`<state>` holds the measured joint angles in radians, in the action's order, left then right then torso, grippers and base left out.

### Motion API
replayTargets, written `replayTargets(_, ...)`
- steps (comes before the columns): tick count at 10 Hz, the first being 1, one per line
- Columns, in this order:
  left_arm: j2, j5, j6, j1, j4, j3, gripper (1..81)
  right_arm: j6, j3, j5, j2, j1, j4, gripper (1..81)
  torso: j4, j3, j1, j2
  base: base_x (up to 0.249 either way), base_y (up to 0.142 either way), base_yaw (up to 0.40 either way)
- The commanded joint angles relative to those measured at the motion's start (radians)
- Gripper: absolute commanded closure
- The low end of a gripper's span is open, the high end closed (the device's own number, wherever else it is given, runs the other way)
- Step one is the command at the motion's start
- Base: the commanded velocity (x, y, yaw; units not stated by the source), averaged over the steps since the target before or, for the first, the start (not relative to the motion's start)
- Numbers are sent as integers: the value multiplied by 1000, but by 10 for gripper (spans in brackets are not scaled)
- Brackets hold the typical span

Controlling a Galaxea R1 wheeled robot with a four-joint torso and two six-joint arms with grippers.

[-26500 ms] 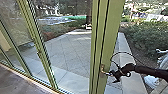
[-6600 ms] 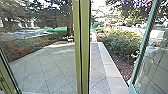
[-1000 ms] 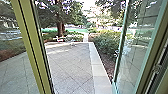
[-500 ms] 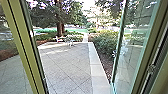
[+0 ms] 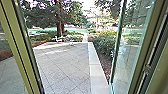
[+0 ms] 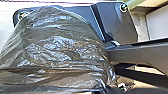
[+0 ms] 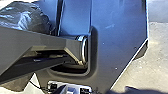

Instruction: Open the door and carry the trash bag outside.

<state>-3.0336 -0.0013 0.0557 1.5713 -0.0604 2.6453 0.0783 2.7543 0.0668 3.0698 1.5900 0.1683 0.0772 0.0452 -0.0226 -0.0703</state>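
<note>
Here's the bag (image 6: 57,50), big in my left wrist view, its thin film all wrinkles and shine, dark and see-through in places, lying across the view of my own plate (image 6: 117,27), right beside my jointed bar (image 6: 142,53). And there it is in my right wrist view too, a dark, glossy, crumpled bulge just past the bar, near the plate. How wide my left jaws stand, or what they have hold of, I can't tell; same call for my right jaws. Pale floor (image 7: 158,55) runs along beyond the plate.

Ahead, the door (image 5: 131,47) is open, its glass angled outward, a green post (image 5: 18,50) on the left and a frame (image 5: 147,50) on the right. Between them, sunlit paving (image 5: 63,63) in a diagonal grid, with a paler stone border (image 5: 95,67) along its right side. Beyond that border, bushes (image 5: 103,41); just left of centre, a big tree (image 5: 59,25).
</note>
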Motion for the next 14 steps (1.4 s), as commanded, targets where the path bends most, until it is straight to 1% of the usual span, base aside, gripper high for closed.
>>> replayTargets(1,-7,56,9,-43,-10,-10,811,-2,-3,54,5,-43,-4,10,0,0,0,0,0,-61,0)
replayTargets(10,-8,56,9,-43,-6,-5,811,-2,-7,56,5,-46,-6,10,0,0,0,0,0,0,0)
replayTargets(14,-8,55,9,-43,-4,-5,811,-2,-7,56,5,-43,-6,10,0,-1,2,0,93,0,0)
